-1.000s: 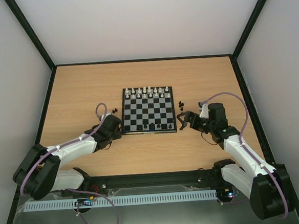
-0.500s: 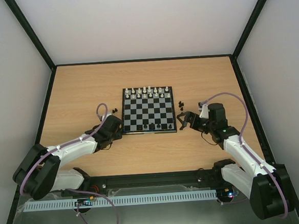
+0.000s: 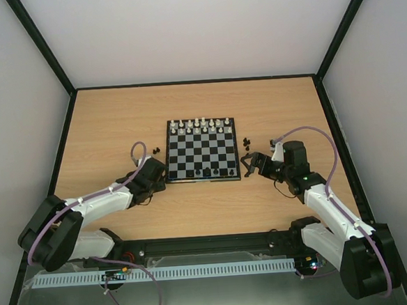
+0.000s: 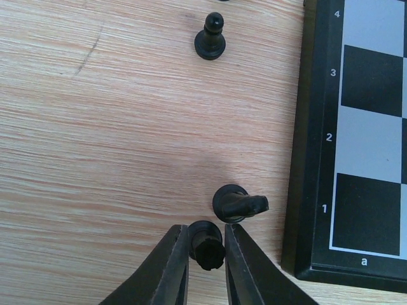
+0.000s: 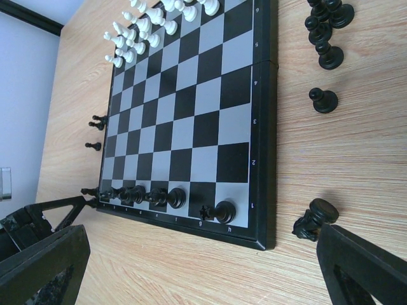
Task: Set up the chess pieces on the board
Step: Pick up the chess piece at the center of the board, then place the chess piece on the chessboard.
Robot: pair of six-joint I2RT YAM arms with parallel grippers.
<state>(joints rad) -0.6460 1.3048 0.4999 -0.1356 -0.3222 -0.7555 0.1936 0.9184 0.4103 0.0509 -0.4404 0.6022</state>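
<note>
The board [image 3: 202,150] lies mid-table, with white pieces [image 3: 200,125] on its far rows. Several black chess pieces [image 5: 166,197] stand on the near row, a rook [image 5: 224,211] on the corner square. My left gripper [image 4: 206,249] is low on the table beside the board's near left corner [image 4: 318,190]. It is shut on a black rook [image 4: 206,244] standing on the wood. A black knight [image 4: 236,204] stands just beyond it, and a pawn [image 4: 210,39] farther off. My right gripper [image 5: 203,279] hangs wide open and empty by the near right corner, a knight [image 5: 313,220] beside its right finger.
Loose black pieces [image 5: 325,25] cluster right of the board, with a lone pawn [image 5: 323,100] nearer. A few small black pieces [image 5: 95,124] lie off the board's left edge. Black rails [image 3: 69,134] border the wooden table [image 3: 117,116].
The left jaws have narrowed onto the black rook. Both arms have stayed almost still, and the right gripper is unchanged.
</note>
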